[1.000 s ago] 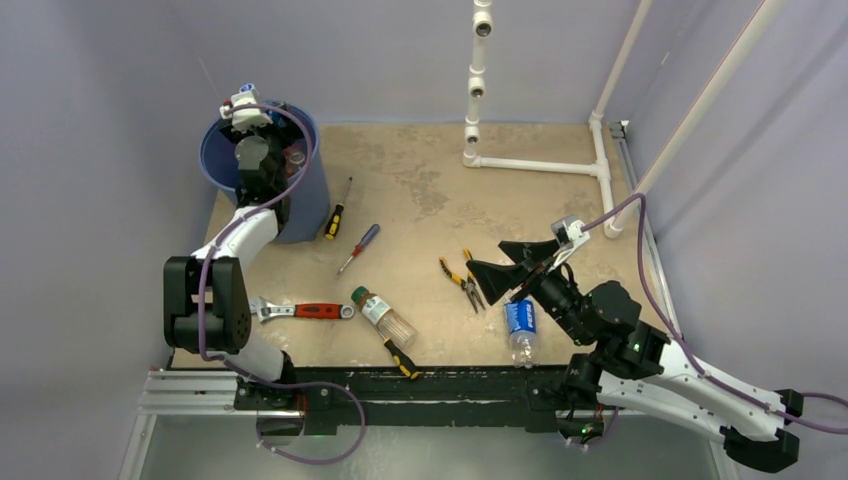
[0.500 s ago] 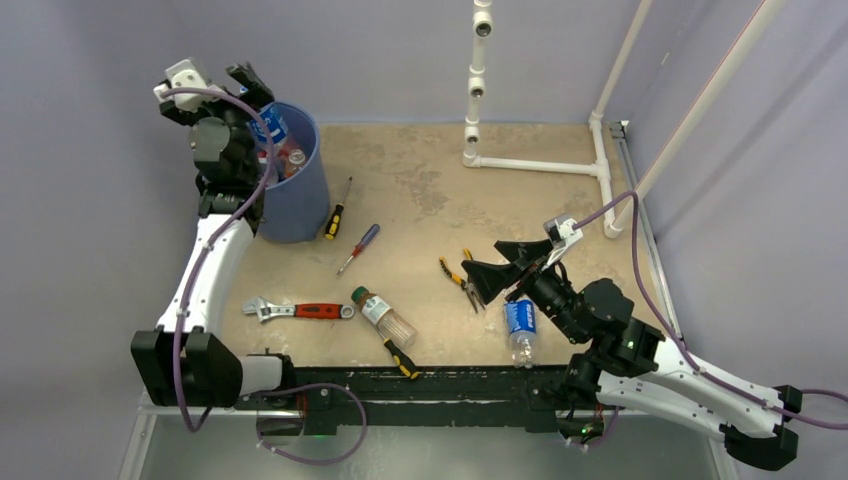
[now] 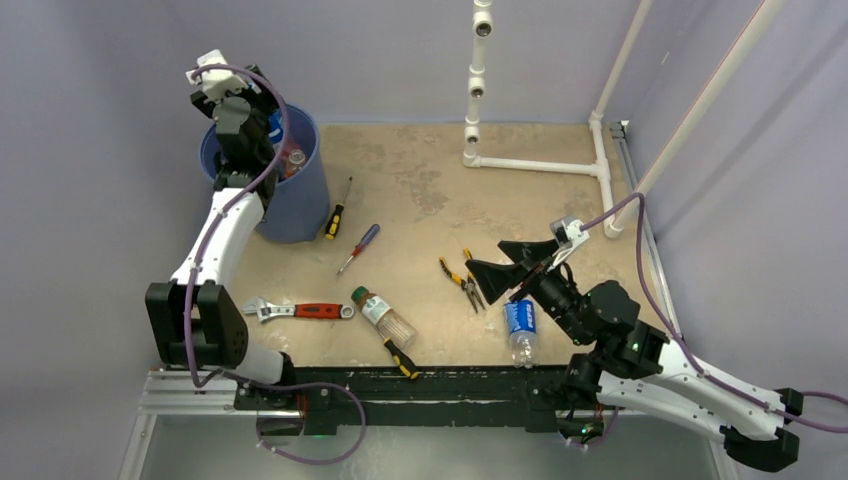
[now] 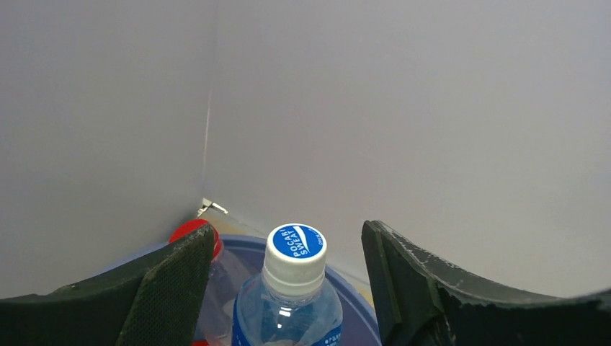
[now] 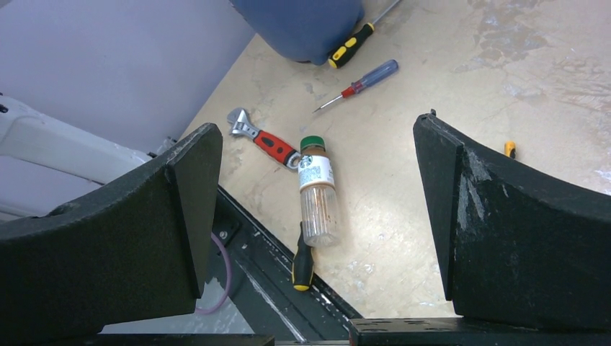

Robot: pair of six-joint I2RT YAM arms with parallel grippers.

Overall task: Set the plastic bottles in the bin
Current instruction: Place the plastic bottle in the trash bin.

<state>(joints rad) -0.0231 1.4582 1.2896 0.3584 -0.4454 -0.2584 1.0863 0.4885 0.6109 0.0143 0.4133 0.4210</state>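
The blue bin (image 3: 292,200) stands at the far left of the table. My left gripper (image 3: 262,130) hangs over its rim, jaws open. In the left wrist view my left gripper (image 4: 288,231) has a clear bottle with a blue and white cap (image 4: 295,252) standing free between its fingers, inside the bin's rim (image 4: 351,285), next to a red-capped bottle (image 4: 189,228). My right gripper (image 3: 490,278) is open and empty above the table. A blue-label bottle (image 3: 520,330) lies just beneath and right of it. A green-capped bottle (image 3: 382,316) lies near the front edge, also in the right wrist view (image 5: 318,194).
Tools lie about: a red wrench (image 3: 300,310), pliers (image 3: 462,280), a yellow-black screwdriver (image 3: 337,210), a red-blue screwdriver (image 3: 358,248), and another yellow-black one (image 3: 402,358) by the green-capped bottle. A white pipe frame (image 3: 540,165) stands at the back right.
My left arm rose from low over the bin, swung left, then came back over the rim with jaws open. The blue-capped bottle now stands in the bin. The right arm barely moved.
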